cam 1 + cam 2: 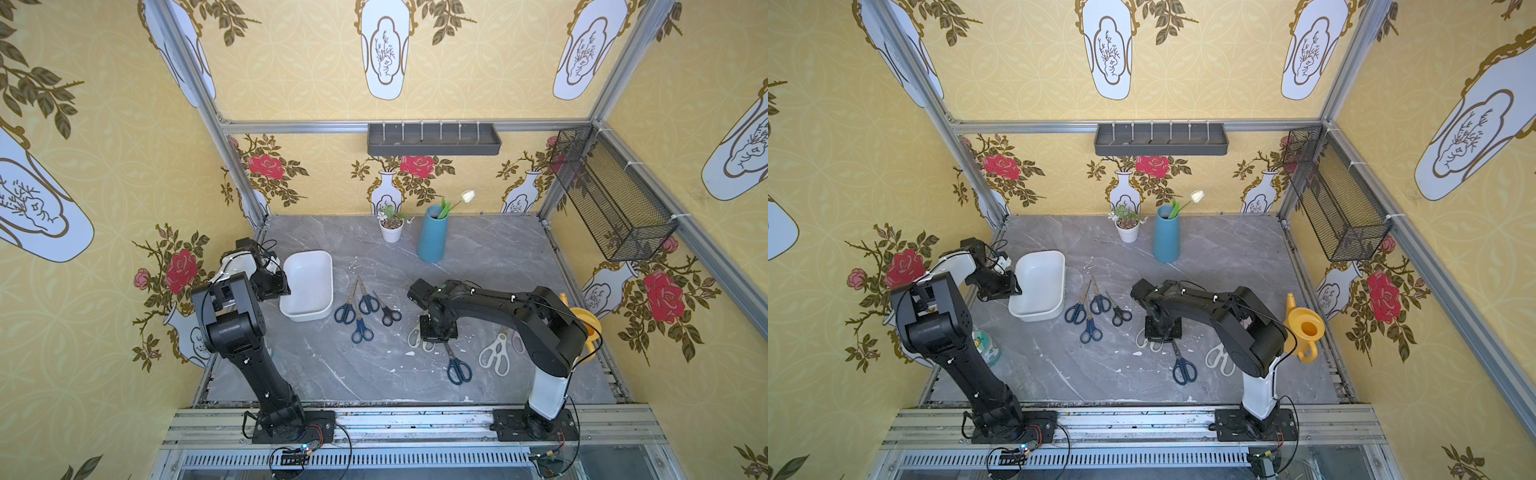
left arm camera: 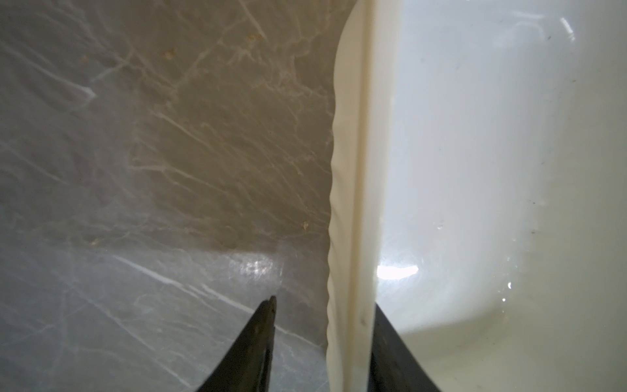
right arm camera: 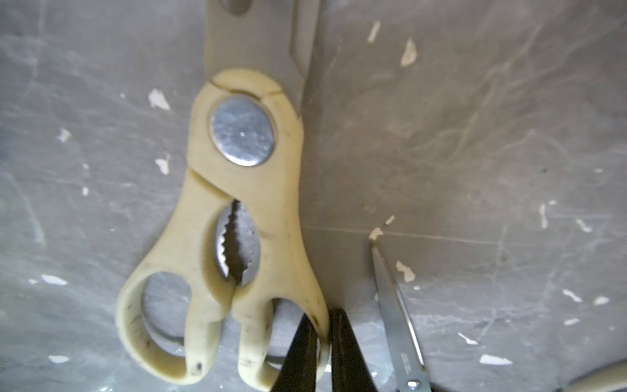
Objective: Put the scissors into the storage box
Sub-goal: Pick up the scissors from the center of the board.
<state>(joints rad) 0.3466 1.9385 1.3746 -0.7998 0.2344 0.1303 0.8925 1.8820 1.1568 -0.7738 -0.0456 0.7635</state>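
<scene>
The white storage box (image 1: 309,286) (image 1: 1040,286) stands at the table's left with nothing in it. My left gripper (image 1: 286,286) (image 2: 324,302) straddles its near-left rim (image 2: 359,169): one finger lies against the inside wall, the other stands off outside, so the gripper is open. My right gripper (image 1: 432,336) (image 3: 320,314) is shut on a handle loop of cream-handled scissors (image 3: 244,190) (image 1: 415,338) lying on the table. Several blue- and dark-handled scissors (image 1: 361,316) lie right of the box. Another blue pair (image 1: 457,368) (image 3: 393,305) lies beside the right gripper, and cream shears (image 1: 494,353) lie under the right arm.
A blue vase (image 1: 432,239) with a tulip and a small white plant pot (image 1: 391,228) stand at the back. A yellow watering can (image 1: 1304,328) sits at the right edge. A dark grey wall tray (image 1: 434,139) and a black mesh basket (image 1: 611,195) hang on the walls.
</scene>
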